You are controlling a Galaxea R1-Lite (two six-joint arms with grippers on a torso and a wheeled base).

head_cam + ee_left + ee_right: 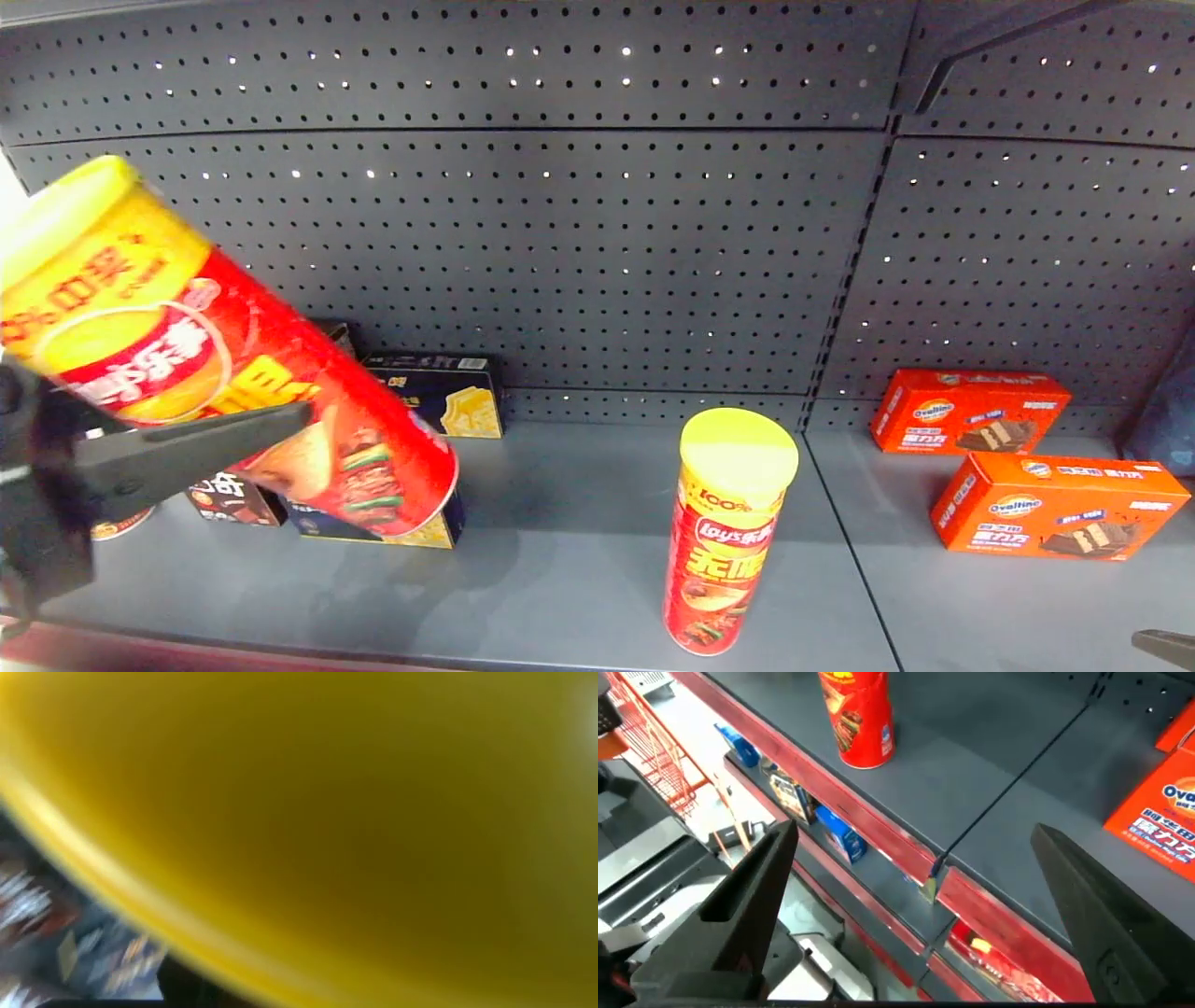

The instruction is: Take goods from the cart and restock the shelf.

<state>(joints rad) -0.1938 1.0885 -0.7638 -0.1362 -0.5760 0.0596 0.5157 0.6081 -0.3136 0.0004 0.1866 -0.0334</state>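
Chips can [215,355] with a yellow lid hangs tilted above the left part of the shelf [560,523], pinched by the left end effector [261,420]. Its long axis runs diagonally, lid up toward the left, base down toward the right, just over the dark boxes [439,392]. A second can [724,532] stands upright mid-shelf. The right end effector [915,835] is spread wide above the shelf's front edge, near two orange boxes [1060,504]

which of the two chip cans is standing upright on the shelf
The chip can in the middle of the shelf, yellow lid up, standing free. The other can is tilted, held in the left pincer.
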